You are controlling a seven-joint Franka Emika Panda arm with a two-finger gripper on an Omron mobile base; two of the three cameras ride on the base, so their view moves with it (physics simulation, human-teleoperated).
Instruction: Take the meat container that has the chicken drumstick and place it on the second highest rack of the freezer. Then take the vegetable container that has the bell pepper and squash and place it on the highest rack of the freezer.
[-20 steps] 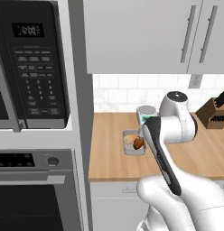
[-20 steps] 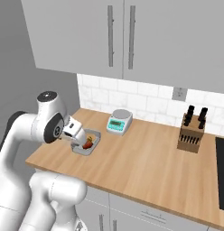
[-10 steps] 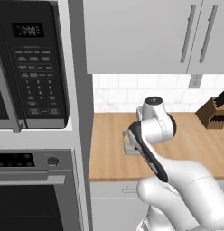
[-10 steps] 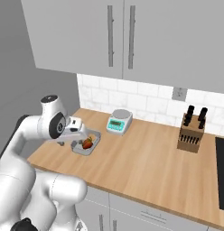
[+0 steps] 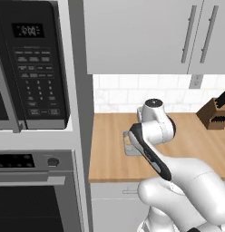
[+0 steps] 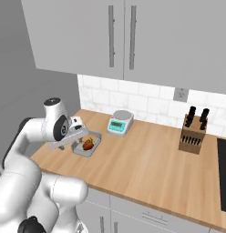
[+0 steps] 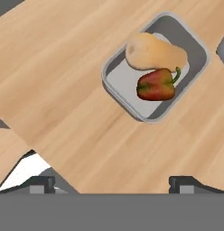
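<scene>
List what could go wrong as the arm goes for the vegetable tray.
1. The squash and pepper lie loose in the shallow tray; a tilted lift could roll them out.
2. The open gripper sits off to one side of the tray, so closing without realigning may miss the rim.

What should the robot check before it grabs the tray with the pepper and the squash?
1. Gripper open: ok, the finger tips stand wide apart.
2. Gripper holding nothing: ok.
3. Bell pepper and squash both inside the vegetable container: ok, lying side by side.
4. Container flat on the counter: ok.
5. Gripper lined up over the container: not ok, in the hand view the container lies ahead and off to one side.
6. Scale clear of the container: ok, it stands apart.
</scene>
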